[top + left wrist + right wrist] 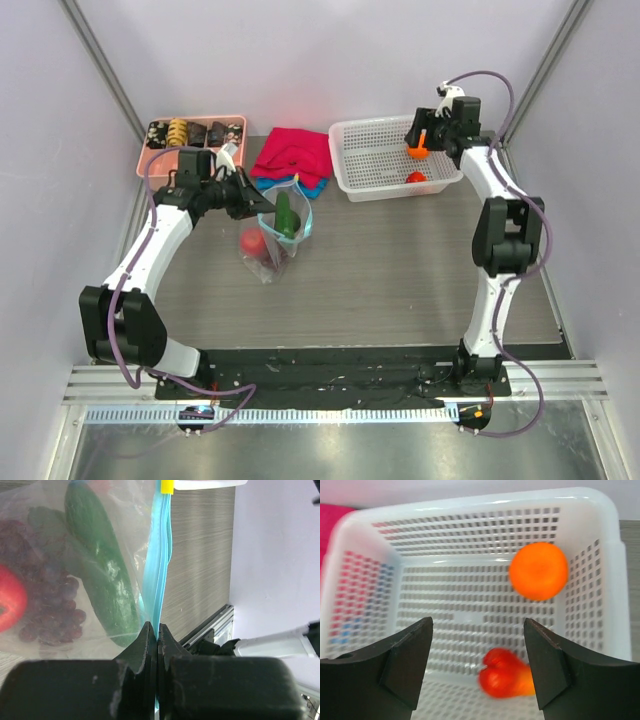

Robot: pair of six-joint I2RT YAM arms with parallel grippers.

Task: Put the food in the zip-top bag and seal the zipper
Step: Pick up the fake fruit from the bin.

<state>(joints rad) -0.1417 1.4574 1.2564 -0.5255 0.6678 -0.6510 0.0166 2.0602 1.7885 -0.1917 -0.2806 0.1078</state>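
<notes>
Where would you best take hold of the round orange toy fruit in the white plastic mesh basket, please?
Across its widest middle, coming straight down from above: the round orange toy fruit is a smooth ball lying near a wall of the white plastic mesh basket, which likely blocks side approaches.

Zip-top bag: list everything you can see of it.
Clear, soft, wrinkled plastic zip-top bag, with a blue zipper along its mouth and a yellow piece at the strip's far end. The left end effector is shut on the zipper, holding the mouth up; the bottom appears to rest on the table, near the pink cloth. Inside: a green cucumber, a purple grape bunch, a red tomato.
</notes>
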